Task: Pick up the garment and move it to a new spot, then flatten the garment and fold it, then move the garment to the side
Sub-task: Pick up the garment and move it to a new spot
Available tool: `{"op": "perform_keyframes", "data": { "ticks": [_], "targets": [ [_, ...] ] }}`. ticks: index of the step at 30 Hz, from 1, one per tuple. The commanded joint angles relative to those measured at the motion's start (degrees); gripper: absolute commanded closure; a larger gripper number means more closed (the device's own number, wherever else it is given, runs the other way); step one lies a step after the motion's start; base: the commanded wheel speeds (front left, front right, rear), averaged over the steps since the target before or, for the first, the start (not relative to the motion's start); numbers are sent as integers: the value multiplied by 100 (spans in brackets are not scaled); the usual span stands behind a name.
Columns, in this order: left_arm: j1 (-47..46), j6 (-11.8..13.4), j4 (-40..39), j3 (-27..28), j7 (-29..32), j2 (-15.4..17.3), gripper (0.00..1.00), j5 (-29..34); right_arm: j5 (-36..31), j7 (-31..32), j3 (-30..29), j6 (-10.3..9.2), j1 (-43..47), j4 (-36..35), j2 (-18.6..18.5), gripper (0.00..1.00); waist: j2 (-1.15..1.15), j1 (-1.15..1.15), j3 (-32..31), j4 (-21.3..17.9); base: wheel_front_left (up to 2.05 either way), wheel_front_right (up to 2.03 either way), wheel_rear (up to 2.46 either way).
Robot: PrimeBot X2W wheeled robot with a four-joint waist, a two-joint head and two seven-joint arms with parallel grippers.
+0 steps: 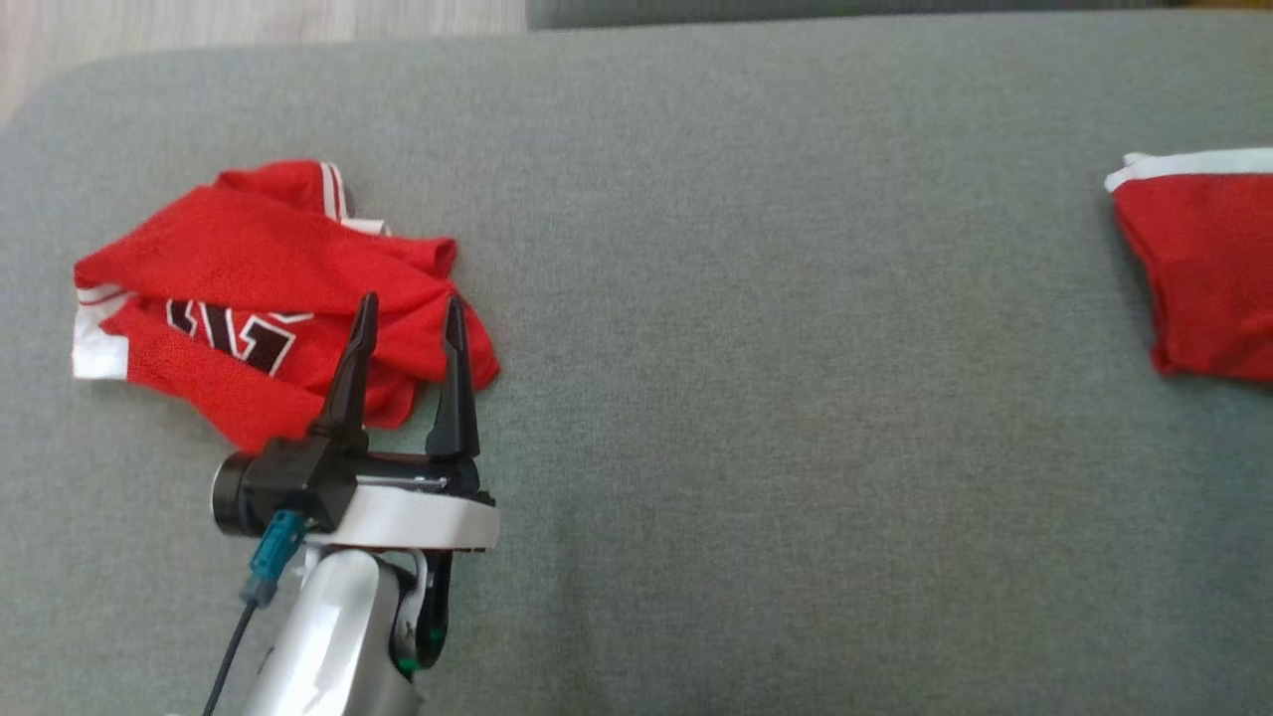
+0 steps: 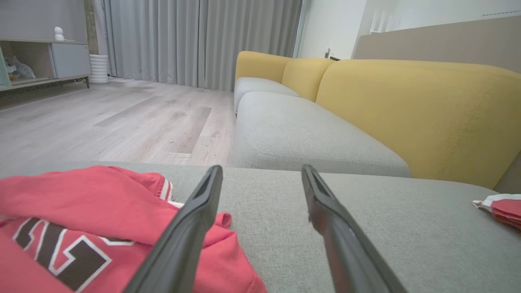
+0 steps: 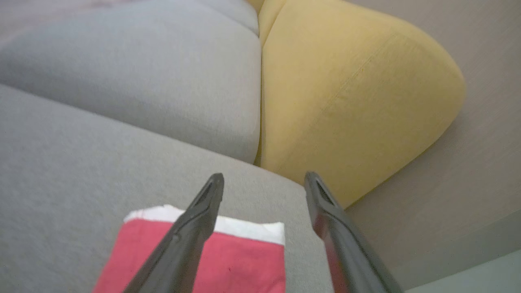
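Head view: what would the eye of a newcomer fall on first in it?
First comes the crumpled red mesh jersey with black-and-white lettering, lying at the left on the grey fabric sofa seat. The left gripper stands open by its lower right edge. At the far right lies a second red garment with a white band, cut by the frame.

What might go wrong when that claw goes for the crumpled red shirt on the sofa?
1. The open left gripper points at the red jersey's bunched folds, so it may pinch several layers and lift a tangle.
2. The jersey lies near the grey cushion's edge; a slip might drop it on the floor.
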Motion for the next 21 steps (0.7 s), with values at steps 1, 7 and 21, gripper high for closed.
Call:
{"op": "perform_keyframes", "data": {
  "ticks": [1, 7, 21],
  "targets": [
    [-11, -10, -171, 235, -46, 36, 0, 48, 92, -169, 53, -4, -144, -432, 48, 0, 0, 0, -186, -46, 0, 0, 0],
    [76, -30, -205, 316, -46, 36, 0, 100, 503, -341, 2, -4, 129, -1484, 729, 0, 0, 0, -541, -41, 0, 0, 0],
    [644, -110, -156, 414, -46, 36, 0, 58, 684, -530, -228, -4, 2333, -3444, 2629, 0, 0, 0, -1154, 66, 0, 0, 0]
  ]
}}
